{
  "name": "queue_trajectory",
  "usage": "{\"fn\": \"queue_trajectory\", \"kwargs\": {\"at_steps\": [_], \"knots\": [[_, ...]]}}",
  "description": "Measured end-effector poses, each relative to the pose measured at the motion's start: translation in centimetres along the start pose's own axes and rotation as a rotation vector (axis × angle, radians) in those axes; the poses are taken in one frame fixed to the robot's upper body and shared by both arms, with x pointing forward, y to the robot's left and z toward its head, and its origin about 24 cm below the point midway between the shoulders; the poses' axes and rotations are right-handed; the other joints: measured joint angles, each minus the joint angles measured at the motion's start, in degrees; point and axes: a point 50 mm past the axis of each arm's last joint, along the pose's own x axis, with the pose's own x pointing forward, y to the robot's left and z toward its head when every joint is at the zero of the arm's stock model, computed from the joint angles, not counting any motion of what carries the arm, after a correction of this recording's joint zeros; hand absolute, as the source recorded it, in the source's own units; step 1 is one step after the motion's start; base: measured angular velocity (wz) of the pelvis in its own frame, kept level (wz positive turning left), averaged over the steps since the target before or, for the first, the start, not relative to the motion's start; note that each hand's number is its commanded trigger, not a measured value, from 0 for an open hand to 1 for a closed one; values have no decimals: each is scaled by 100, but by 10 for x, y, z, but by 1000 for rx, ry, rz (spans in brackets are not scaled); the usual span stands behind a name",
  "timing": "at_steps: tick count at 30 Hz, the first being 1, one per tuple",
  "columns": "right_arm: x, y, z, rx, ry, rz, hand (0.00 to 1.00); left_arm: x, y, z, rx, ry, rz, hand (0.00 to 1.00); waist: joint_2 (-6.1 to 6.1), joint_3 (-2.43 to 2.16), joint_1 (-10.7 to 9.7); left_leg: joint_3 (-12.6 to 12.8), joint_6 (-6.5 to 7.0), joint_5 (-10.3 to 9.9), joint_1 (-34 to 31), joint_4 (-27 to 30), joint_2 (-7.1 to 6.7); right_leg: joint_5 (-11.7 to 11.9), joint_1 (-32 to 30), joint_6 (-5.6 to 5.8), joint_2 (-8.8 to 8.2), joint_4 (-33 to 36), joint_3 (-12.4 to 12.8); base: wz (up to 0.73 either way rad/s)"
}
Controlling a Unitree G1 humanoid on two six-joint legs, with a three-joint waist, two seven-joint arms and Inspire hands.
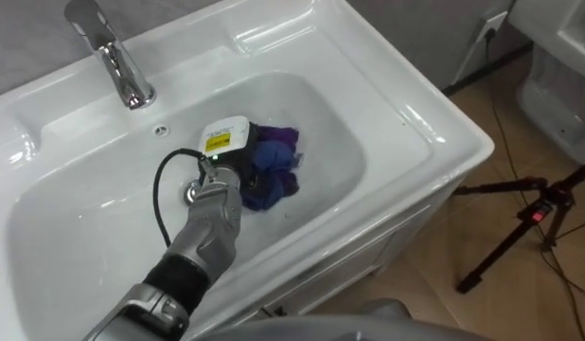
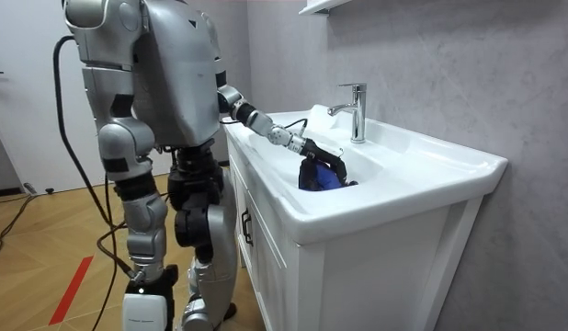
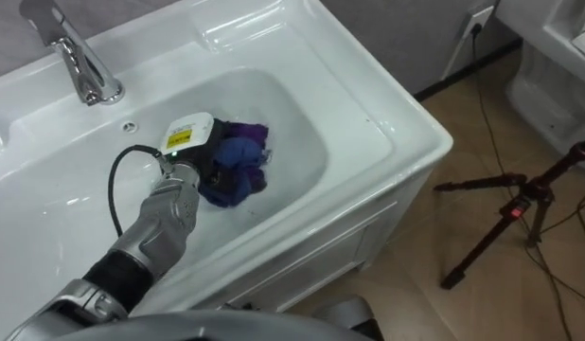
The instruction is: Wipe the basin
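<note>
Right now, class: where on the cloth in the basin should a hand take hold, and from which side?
Probably its raised, bunched top, from above: the cloth lies crumpled on the basin floor, so no edge hangs free. The left hand sits at its left side.

Washroom corner, evenly lit: grey textured wall [image 2: 449, 64] runs behind a white vanity cabinet [image 2: 266, 267] w/ 1 dark door handle [image 2: 246, 227]; a white shelf [image 2: 325, 5] juts out at top. Floor [image 2: 45, 239] is light wood parquet, w/ 1 red strip [image 2: 73, 287] at the room view's lower left. Near the cabinet, a black tripod [image 1: 529, 223] w/ a small red light [image 1: 537, 216] stands on the parquet, thin cables [image 1: 505, 123] beside it. A wall socket [image 1: 494, 24] sits low on the wall; a white fixture [image 1: 562, 85] stands at far rt.
</note>
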Motion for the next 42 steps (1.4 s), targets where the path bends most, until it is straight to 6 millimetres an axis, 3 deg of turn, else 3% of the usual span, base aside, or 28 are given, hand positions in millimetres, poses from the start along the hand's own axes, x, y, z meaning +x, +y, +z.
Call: {"fn": "queue_trajectory", "kwargs": {"at_steps": [3,7,13,20,27,33,42], "knots": [[0,-1,5,-11,-11,-6,0,-3,3,16,-7,-66,-7,100,53,25,-4,4,38,23,-72,-6,-36,11,-37,17,-44,36,-69,15],[-1,-3,13,-10,-33,-10,0,-5,7,26,-12,-107,-28,100,70,19,-3,12,38,24,-115,-7,-43,11,-72,18,-52,78,-73,7],[-2,-3,18,-22,-45,-13,0,-6,9,29,-17,-118,-59,100,115,11,1,3,39,24,-121,-6,-43,12,-75,18,-51,77,-81,0],[-1,-3,10,-16,-30,-19,0,-5,7,24,-12,-99,-70,100,105,16,45,103,39,24,-39,-9,-32,11,-52,18,-45,85,-28,-9],[0,-2,-6,27,22,-13,0,-14,-16,-13,-44,-12,-85,100,26,15,411,180,39,23,113,-22,-19,-9,-8,10,-6,94,162,-12],[0,-9,-1,38,17,-46,0,-28,-21,-54,-51,104,-45,100,-94,-68,752,146,40,22,77,-23,9,-9,-39,-2,31,100,152,1],[-2,-18,11,64,-15,-102,0,-62,-9,-123,211,267,33,100,37,-162,1124,2,38,21,40,-22,58,23,-26,-52,83,112,50,4]]}}
